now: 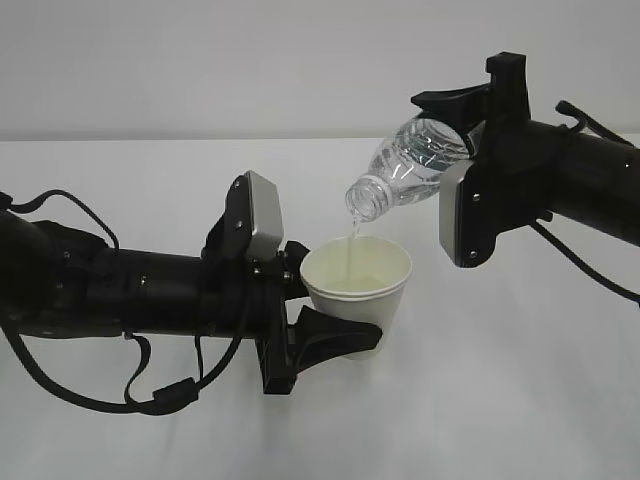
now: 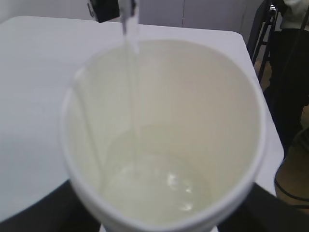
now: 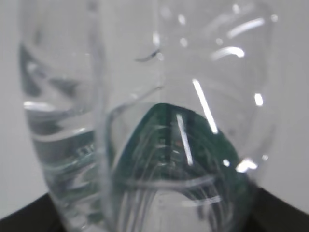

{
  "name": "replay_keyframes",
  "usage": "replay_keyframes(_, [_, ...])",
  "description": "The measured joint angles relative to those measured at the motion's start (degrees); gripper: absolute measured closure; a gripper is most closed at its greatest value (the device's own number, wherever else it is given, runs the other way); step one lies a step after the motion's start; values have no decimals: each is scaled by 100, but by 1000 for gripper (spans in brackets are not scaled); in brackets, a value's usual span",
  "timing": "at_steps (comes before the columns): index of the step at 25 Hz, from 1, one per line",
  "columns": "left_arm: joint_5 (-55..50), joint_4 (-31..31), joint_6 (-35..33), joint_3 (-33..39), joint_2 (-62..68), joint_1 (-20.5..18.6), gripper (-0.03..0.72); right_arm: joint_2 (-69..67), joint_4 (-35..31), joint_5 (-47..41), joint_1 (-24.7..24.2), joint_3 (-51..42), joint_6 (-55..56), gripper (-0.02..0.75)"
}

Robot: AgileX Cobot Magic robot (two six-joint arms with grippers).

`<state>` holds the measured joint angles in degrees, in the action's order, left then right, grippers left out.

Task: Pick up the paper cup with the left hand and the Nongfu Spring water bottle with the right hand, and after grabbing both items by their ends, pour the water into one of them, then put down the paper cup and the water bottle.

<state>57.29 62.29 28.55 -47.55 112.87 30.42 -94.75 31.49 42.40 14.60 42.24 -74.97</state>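
- Our left gripper [image 1: 335,338] is clamped around the lower part of the paper cup [image 1: 357,285], one finger showing dark against the cup wall; the cup is held upright above the white surface [image 1: 500,400], near the middle of the exterior view.
- Our right gripper [image 1: 470,120] is gripping the base end of the Nongfu Spring water bottle [image 1: 410,165], which is tipped neck-down toward the left, its open mouth just above the cup rim.
- The step in hand, as we judge it, is the pour: a thin stream of water [image 2: 131,72] falls from the bottle mouth into the cup.
- In the left wrist view the cup holds a shallow pool over its cream-tinted bottom, well below the rim.
- In the right wrist view the bottle [image 3: 159,145] fills the frame, clear and ribbed, with the dark green label seen through it; some water seems left inside, though we cannot tell how much.
- Next we would tilt the bottle back upright before the cup fills, keep the cup level, then lower both to the surface and release them well apart.
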Motion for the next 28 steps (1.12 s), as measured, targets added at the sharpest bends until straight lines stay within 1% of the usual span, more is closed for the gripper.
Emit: replay_keyframes(28, [-31,-69,0,0,0,0,241,0,0,8,0,0,-106,292])
